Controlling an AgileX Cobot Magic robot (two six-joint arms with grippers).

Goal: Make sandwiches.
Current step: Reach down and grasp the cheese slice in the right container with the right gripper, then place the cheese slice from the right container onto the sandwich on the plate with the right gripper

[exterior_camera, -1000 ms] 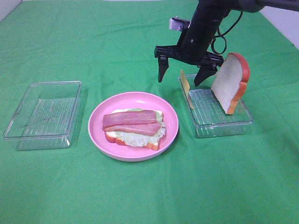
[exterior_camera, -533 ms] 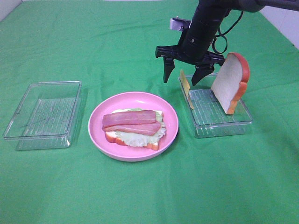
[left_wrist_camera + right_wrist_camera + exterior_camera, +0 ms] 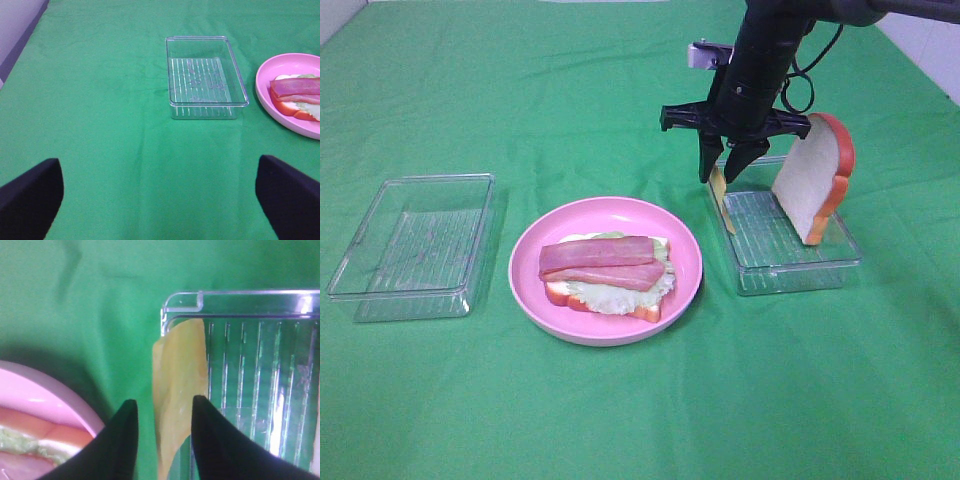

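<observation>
A half-built sandwich [image 3: 608, 272], bread with lettuce and two bacon strips on top, lies on the pink plate [image 3: 685, 265]. A thin yellow cheese slice [image 3: 721, 195] leans against the left wall of the right clear container [image 3: 790, 255]. A white bread slice [image 3: 810, 180] leans on that container's far right side. My right gripper [image 3: 723, 172] points down with its jaws narrowly open, one finger on each side of the cheese's upper edge [image 3: 180, 370]. My left gripper [image 3: 159, 165] is wide open and empty over bare cloth.
An empty clear container [image 3: 415, 245] sits left of the plate; it also shows in the left wrist view [image 3: 205, 75], with the plate [image 3: 285, 62] beside it. Green cloth covers the whole table.
My right gripper's jaws have narrowed from wide open and it has shifted slightly sideways, so the fingers now straddle the cheese slice. Nothing else has moved.
</observation>
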